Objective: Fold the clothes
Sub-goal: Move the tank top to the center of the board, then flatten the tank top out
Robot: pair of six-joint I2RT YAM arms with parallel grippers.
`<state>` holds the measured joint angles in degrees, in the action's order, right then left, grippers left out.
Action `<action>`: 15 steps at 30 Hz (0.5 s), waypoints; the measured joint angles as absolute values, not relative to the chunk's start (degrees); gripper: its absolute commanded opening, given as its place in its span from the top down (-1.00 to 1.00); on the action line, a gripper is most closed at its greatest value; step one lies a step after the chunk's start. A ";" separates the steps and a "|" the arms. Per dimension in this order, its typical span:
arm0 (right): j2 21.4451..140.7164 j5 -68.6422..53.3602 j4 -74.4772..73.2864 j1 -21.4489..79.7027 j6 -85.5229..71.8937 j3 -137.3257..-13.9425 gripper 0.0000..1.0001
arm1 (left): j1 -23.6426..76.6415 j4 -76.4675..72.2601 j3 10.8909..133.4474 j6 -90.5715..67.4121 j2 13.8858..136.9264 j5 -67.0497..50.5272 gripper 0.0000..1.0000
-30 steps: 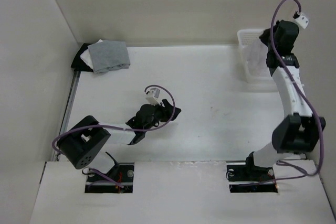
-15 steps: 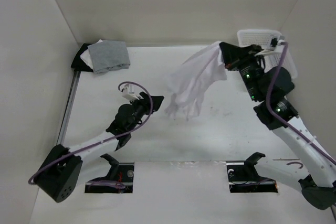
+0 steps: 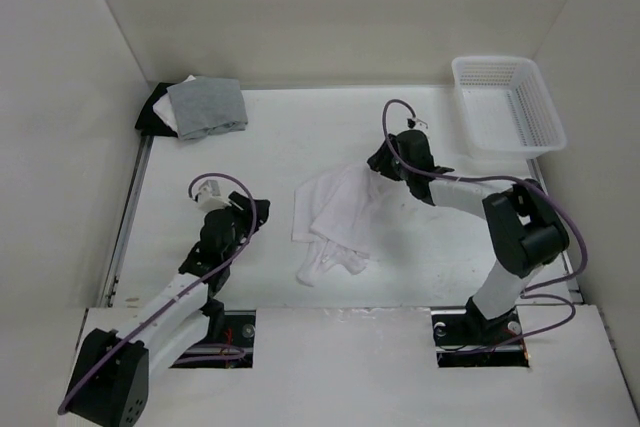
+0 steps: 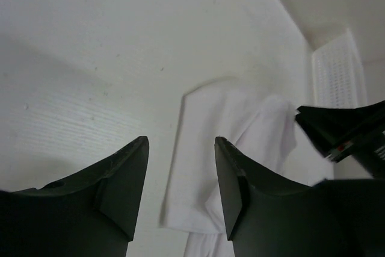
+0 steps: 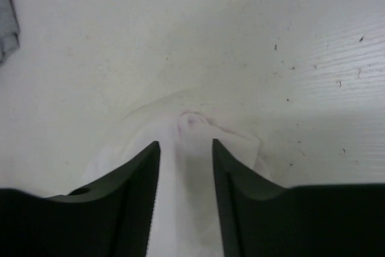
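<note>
In the middle of the counter (image 3: 450,247) the white shirt (image 3: 335,222) lies in a crumpled heap, its layers bunched and with no clean fold to see. The right claw (image 5: 186,148) is low at the shirt's far right corner, its jaws apart, with a bump of cloth between them but not pinched. The left claw (image 4: 180,148) hangs with its jaws apart, beside the shirt's left edge. I judge that the folding is not begun: the shirt must first be spread flat.

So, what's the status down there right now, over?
Left fingers open, empty, short of the white shirt. Right fingers open, straddling its far corner. Shirt crumpled on the table, not folded. Nothing blocking.
</note>
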<state>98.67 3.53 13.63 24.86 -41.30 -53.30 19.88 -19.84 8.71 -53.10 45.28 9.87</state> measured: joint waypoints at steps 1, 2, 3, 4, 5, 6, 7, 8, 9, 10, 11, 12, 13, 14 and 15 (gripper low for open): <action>97.93 4.03 13.65 24.84 -41.21 -53.21 -0.09 | 20.82 -18.81 8.82 -52.53 46.68 10.07 0.21; 96.60 4.56 13.87 25.12 -40.99 -52.93 -0.10 | 22.22 -17.91 8.93 -51.88 47.83 10.24 0.24; 94.30 5.30 14.85 25.78 -40.64 -51.62 -0.02 | 24.62 -16.71 9.41 -50.89 49.23 10.37 0.28; 90.26 6.37 15.29 27.05 -40.36 -49.17 0.21 | 26.37 -15.94 9.82 -50.24 50.11 10.24 0.29; 88.79 6.79 15.77 27.59 -40.38 -48.07 0.35 | 28.82 -15.20 10.46 -49.47 50.94 10.35 0.29; 84.93 8.12 16.45 28.95 -40.47 -44.97 0.56 | 30.63 -14.76 11.14 -48.77 51.77 10.46 0.28; 82.76 8.67 16.53 29.82 -40.27 -43.20 0.69 | 33.54 -14.33 12.56 -47.90 53.12 10.63 0.27; 80.77 9.41 17.02 30.72 -40.64 -41.01 0.74 | 37.15 -13.91 14.33 -47.07 54.87 11.53 0.26; 79.11 10.15 16.97 31.62 -41.06 -38.41 0.75 | 39.83 -13.69 15.86 -46.65 56.60 12.19 0.21; 78.35 10.66 16.69 32.38 -41.87 -35.94 0.73 | 42.48 -13.67 17.58 -46.24 58.59 12.45 0.16; 78.13 11.03 16.32 33.32 -42.39 -33.82 0.68 | 44.58 -13.39 19.07 -45.89 60.38 13.30 0.16; 78.02 11.22 15.66 34.33 -42.85 -32.53 0.63 | 45.28 -12.88 19.81 -45.95 61.23 14.50 0.16; 77.67 11.27 14.28 36.80 -43.40 -30.44 0.57 | 45.56 -12.27 20.12 -46.22 61.95 15.97 0.16; 77.45 11.42 13.82 38.00 -43.66 -29.89 0.56 | 45.39 -11.40 20.12 -46.57 62.17 17.34 0.16; 76.58 12.10 12.67 40.84 -44.03 -28.80 0.54 | 45.01 -10.13 20.12 -46.92 62.28 18.63 0.20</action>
<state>76.58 12.10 12.67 40.84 -44.03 -28.80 45.01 -10.13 20.12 -46.92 62.28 18.63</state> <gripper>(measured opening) 0.206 0.418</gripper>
